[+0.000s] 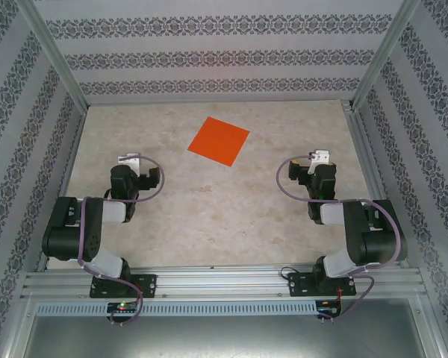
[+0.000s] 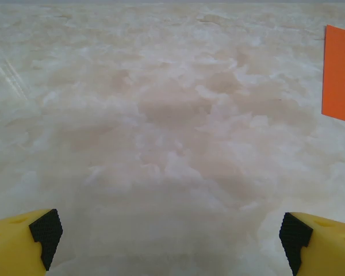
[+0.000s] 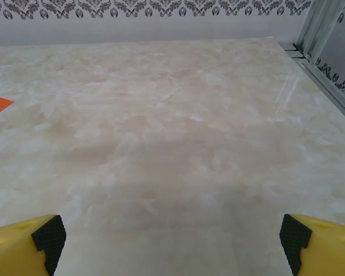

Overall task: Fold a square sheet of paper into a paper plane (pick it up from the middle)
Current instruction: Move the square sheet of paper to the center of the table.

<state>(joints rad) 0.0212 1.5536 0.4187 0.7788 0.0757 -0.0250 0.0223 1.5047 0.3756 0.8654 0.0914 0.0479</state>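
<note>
1. The bright orange-red square sheet of thin paper (image 1: pixel 219 141) lies flat on the pale marbled tabletop (image 1: pixel 209 224), toward the far side and turned so one corner points back at the arms. The overhead view shows no crease in it, so no fold has been made yet.
2. The left gripper (image 1: pixel 128 159) sits on the near-left, well apart from the sheet. Its wrist camera shows yellow fingers with black pads (image 2: pixel 46 230) spread wide at the two bottom corners, with only bare table between them (a strip of orange peeks in at the right edge).
3. The right gripper (image 1: pixel 321 157) mirrors that on the near-right, also well apart from the paper. Its jaws are wide open and empty, and a sliver of orange corner shows at the left edge of its wrist view.
4. Step in hand, by the look of it: the very start, the reach for the paper before any pickup.
5. The next move probably calls for one arm to travel forward and inward over the sheet's middle, then come down there. Flat thin paper gives the fingers no edge to bite. It'll likely need a gentle pinch that bunches the middle up without skidding the sheet.
</note>
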